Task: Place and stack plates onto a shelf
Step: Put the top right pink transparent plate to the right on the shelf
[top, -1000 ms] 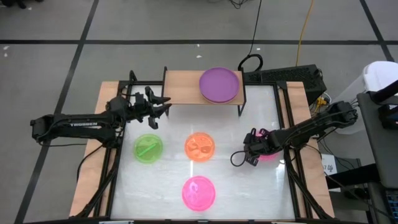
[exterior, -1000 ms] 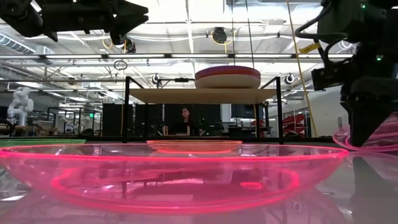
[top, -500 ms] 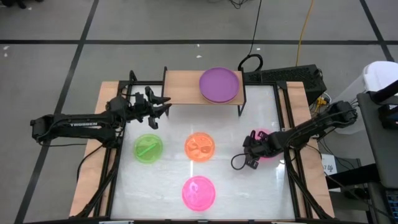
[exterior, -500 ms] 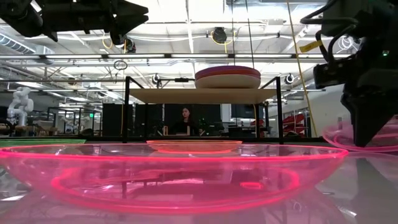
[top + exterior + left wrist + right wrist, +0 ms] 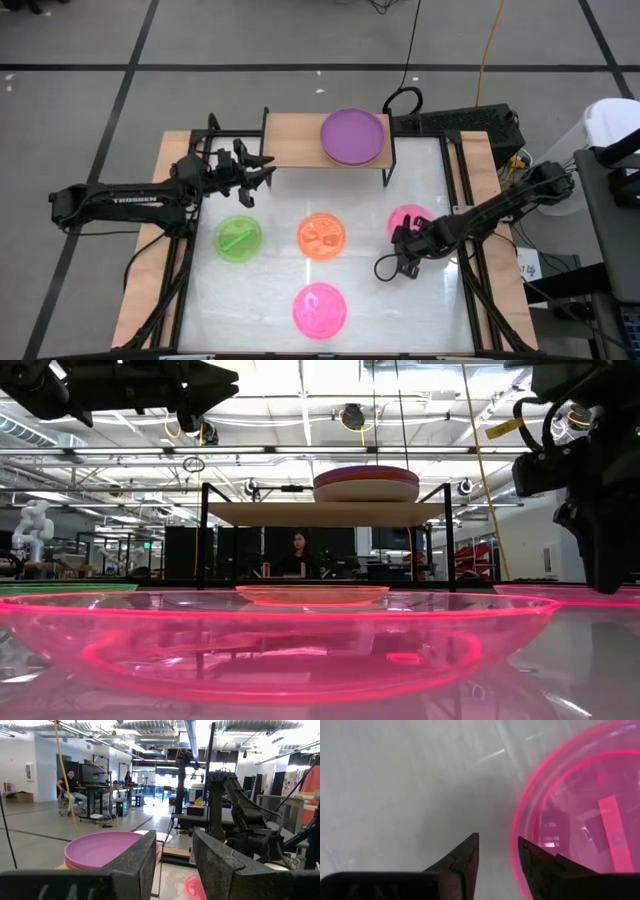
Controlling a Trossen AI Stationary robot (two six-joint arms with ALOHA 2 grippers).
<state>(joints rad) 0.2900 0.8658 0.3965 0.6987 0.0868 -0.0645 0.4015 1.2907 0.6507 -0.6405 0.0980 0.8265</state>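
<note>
On the light-wood shelf lies a stack of plates with a purple one on top, also seen in the low view. A green plate, an orange plate and two pink plates lie flat on the table. My right gripper is open and points down just off the right pink plate's near rim. My left gripper is open and hovers by the shelf's left end.
The shelf stands at the table's far edge on thin black legs; its left half is bare wood. The near pink plate fills the low view's front. Cables and a black box lie beyond the table's far right corner. A person sits far behind.
My right gripper has drawn back from above the right pink plate toward the table's near edge and now stands beside its rim. That plate, whose edge stood tilted up in the low view, now lies flat on the table.
</note>
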